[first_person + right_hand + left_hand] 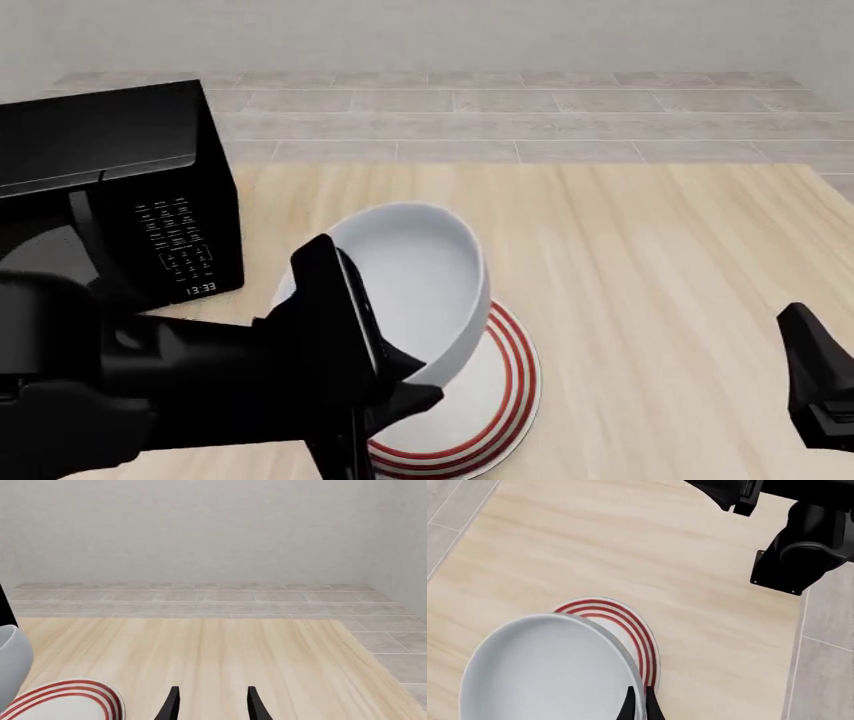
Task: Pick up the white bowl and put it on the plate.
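My left gripper (638,704) is shut on the rim of the white bowl (547,672). In the front view it (400,385) holds the bowl (420,285) tilted, just above the plate (514,390), which has red rings and lies on the wooden table. The bowl covers much of the plate (630,627). My right gripper (212,707) is open and empty, low over the table to the right of the plate (67,700). It shows at the front view's right edge (817,385). The bowl's side shows at the right wrist view's edge (10,660).
A black microwave (120,190) stands at the table's left, close behind the left arm. The right arm (804,545) shows in the left wrist view. The table's far edge (534,163) meets a tiled floor.
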